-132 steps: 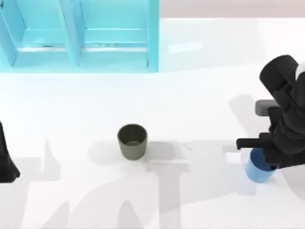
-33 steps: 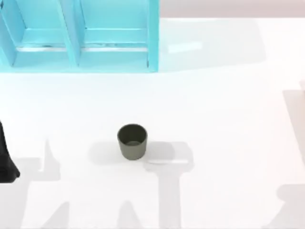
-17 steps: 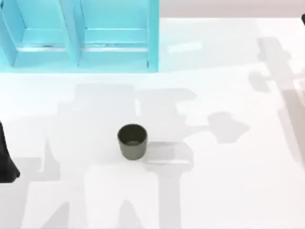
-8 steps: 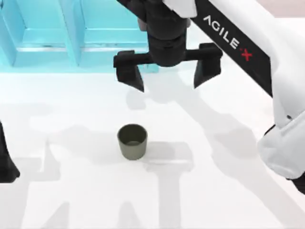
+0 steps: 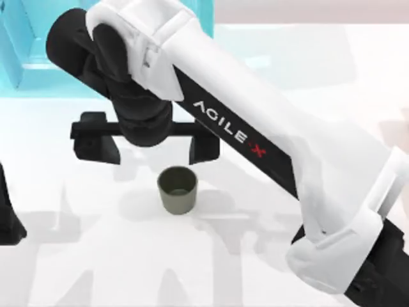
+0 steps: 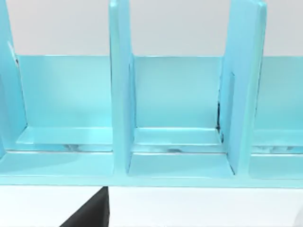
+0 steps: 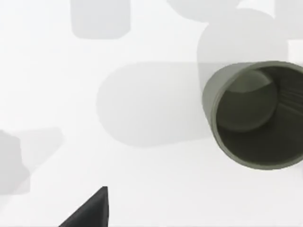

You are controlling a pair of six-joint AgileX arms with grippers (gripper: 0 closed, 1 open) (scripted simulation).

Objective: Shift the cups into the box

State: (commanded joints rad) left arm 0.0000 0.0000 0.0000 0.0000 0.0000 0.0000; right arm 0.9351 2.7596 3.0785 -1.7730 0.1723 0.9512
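Olive-grey cup (image 5: 177, 189) stands upright mid-table (image 5: 307, 96); the right pincer (image 5: 146, 142) hovers just beyond it, spread wide, empty. Judged step: approach; next, descend and straddle the cup

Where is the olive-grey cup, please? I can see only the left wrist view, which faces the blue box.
Observer: The olive-grey cup stands upright on the table, well in front of the box.
Operator: Thank you. Is a gripper near it?
Observer: Yes, the right gripper hangs between box and cup, close to the cup, jaws wide open.
Operator: And where is the left arm?
Observer: The left arm sits parked at the table's left edge.
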